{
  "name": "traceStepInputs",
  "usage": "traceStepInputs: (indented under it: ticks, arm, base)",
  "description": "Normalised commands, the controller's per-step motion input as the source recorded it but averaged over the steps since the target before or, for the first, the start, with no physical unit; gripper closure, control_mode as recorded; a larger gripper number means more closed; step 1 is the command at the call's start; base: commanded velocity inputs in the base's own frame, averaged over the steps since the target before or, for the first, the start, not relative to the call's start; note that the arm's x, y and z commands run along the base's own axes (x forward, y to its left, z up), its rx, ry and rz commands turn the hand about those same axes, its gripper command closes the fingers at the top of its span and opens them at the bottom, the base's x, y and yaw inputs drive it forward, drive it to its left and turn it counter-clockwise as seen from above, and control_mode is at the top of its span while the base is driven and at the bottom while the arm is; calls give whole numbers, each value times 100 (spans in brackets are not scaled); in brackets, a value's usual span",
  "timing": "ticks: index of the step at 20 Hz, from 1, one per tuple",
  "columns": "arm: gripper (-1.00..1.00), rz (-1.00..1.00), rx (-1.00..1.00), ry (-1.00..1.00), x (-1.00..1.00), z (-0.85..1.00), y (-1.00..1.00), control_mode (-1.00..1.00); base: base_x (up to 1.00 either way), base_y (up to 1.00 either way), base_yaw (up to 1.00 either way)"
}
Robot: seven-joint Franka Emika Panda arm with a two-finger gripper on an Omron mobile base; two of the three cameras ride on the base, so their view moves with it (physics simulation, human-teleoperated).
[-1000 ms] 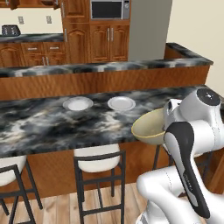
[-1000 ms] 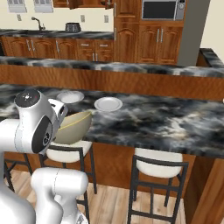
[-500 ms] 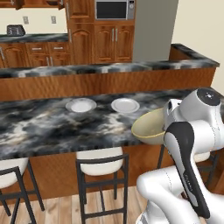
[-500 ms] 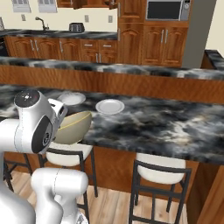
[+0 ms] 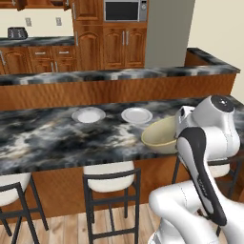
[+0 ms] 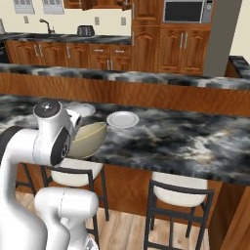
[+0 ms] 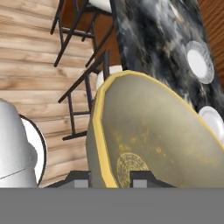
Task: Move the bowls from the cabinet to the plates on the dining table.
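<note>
- Bowl (image 5: 159, 135), the pale beige-cream one, shows in the left base view tilted on its side at the near edge of the desk (image 5: 47, 136), pressed against the white wrist of the arm; the gripper itself is hidden behind that wrist.
- Two plates lie on the marble beyond the bowl: the nearer plate (image 5: 137, 115) just past its rim, the farther plate (image 5: 88, 115) further off to the side, both bare.
- White-seated stools (image 5: 108, 171) stand under the desk edge, below the held bowl.
- Right base view: the bowl (image 6: 88, 139) hangs tilted beside the arm's round head, its mouth turned toward the marble, over the desk's (image 6: 185, 139) front edge.
- One plate (image 6: 122, 119) sits just beyond the bowl; the other plate (image 6: 83, 108) is partly hidden behind the arm.
- Reddish-brown cabinets (image 6: 146, 46) line the far wall, well apart from the gripper.
- Hand view: the gripper (image 7: 106, 180) is narrowed on the bowl's (image 7: 153, 140) wall, one fingertip (image 7: 78, 179) outside and the other inside the yellowish rim.
- Past the bowl's rim the desk (image 7: 153, 39) runs away, with one plate (image 7: 199, 61) far off and another plate (image 7: 214, 120) close to the rim.
</note>
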Motion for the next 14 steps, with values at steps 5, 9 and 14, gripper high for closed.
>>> traceStepInputs:
  ticks: [5, 9, 14]
  arm:
    - [100, 3, 1, 0, 68, 0, -25, -100]
    - [100, 6, 0, 0, 71, -6, -28, -100]
    - [100, 7, 0, 0, 58, -10, -12, -100]
  base:
    - [0, 0, 0]
    - [0, 0, 0]
    - [0, 0, 0]
